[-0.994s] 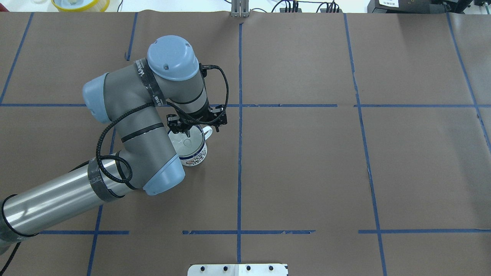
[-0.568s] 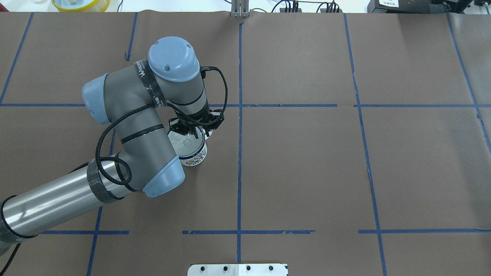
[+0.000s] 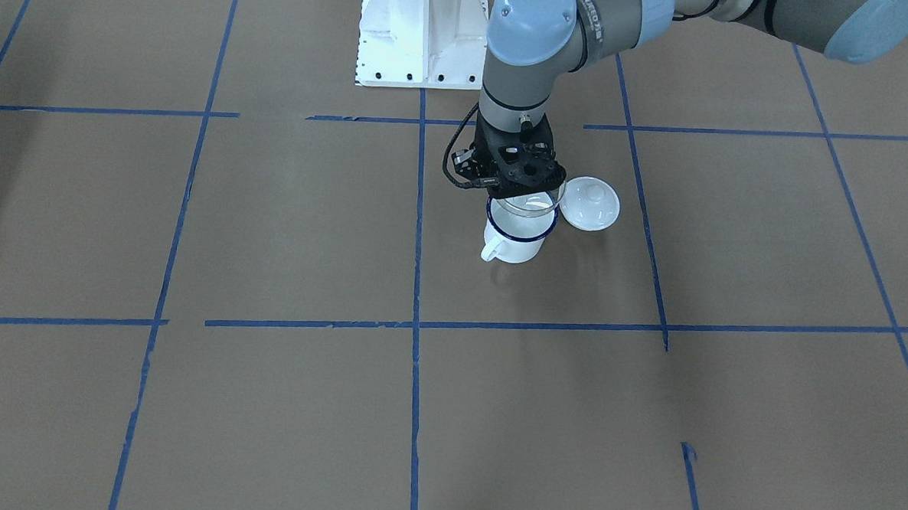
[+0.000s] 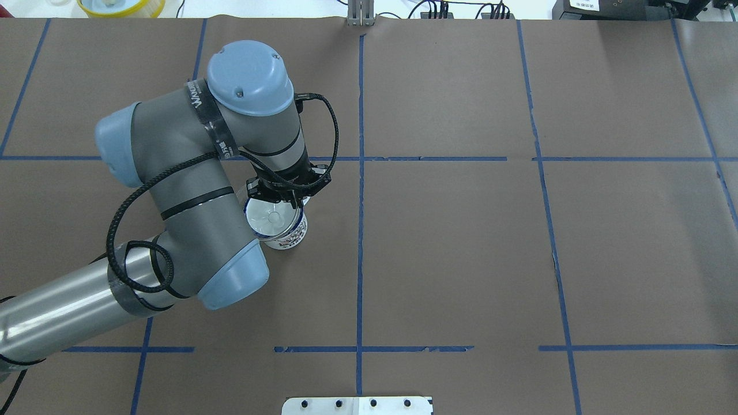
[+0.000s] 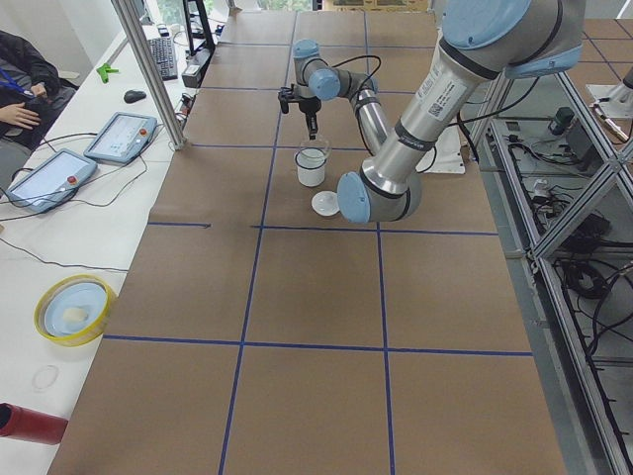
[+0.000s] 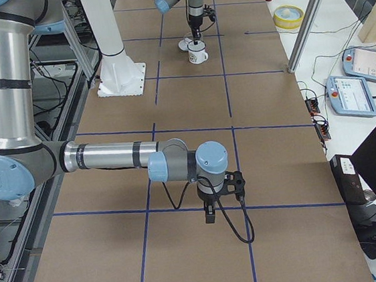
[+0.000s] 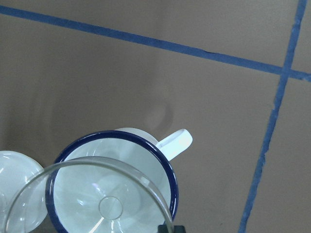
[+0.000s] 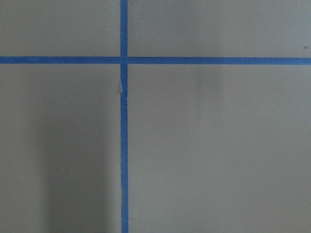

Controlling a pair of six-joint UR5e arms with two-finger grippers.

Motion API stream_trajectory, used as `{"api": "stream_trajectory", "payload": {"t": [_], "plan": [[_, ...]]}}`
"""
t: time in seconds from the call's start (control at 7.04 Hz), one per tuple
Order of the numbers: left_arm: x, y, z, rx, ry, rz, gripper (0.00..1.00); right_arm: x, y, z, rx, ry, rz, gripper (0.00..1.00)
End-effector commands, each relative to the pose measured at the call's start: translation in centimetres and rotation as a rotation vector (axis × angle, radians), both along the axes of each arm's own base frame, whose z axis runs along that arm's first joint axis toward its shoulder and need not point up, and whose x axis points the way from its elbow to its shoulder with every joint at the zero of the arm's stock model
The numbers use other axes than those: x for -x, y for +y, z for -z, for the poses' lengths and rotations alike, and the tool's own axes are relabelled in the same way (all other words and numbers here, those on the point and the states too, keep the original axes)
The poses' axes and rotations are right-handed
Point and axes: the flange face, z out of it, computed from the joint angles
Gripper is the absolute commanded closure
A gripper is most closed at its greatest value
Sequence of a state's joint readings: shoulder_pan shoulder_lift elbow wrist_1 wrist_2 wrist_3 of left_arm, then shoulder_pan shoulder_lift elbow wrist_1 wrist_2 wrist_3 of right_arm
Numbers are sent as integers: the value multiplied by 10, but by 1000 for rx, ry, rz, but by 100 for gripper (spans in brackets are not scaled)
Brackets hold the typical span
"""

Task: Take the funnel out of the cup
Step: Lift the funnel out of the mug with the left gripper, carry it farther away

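Note:
The cup [image 3: 517, 242] is a white mug with a dark blue rim, standing left of the table's middle line; it also shows in the overhead view [image 4: 288, 236]. The clear funnel [image 3: 533, 205] hangs tilted just above the cup's mouth, its spout still inside the rim; the left wrist view shows its rim [image 7: 97, 165] in front of the cup [image 7: 146, 150]. My left gripper [image 3: 524, 191] points straight down and is shut on the funnel's rim [image 4: 270, 218]. My right gripper [image 6: 209, 214] hangs low over bare table far from the cup; I cannot tell whether it is open.
A round white knobbed lid [image 3: 590, 203] lies on the table right beside the cup, on the robot's left of it. The white arm base [image 3: 421, 31] stands behind. A yellow dish [image 4: 121, 6] sits beyond the far table edge.
My left gripper closed from wide open onto the funnel's rim, then rose and shifted slightly left. The funnel came partly out of the cup with it. The cup stayed put.

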State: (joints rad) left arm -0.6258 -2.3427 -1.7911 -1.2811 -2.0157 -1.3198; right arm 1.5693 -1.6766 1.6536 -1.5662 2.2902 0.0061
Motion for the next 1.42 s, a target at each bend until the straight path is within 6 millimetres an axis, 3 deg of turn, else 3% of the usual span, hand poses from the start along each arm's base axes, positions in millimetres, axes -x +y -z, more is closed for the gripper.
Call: {"api": "stream_trajectory", "payload": {"t": [0.0,0.14,0.28,0.43,0.71,0.85,1.14,1.28], "plan": [[84,-7,47,-27,35,94,100,0,0,0,0,0,0,0],[132,-32,62,-8,53,218,100,0,0,0,0,0,0,0],[148,-48,66,54,67,445,100,0,0,0,0,0,0,0],[161,-72,64,64,195,690,100,0,0,0,0,0,0,0],[168,-141,30,106,391,992,100,0,0,0,0,0,0,0],[159,-177,-1,135,441,1084,100,0,0,0,0,0,0,0],[122,-234,-100,139,483,1237,100,0,0,0,0,0,0,0],[106,-239,-153,113,494,1251,100,0,0,0,0,0,0,0]]}}
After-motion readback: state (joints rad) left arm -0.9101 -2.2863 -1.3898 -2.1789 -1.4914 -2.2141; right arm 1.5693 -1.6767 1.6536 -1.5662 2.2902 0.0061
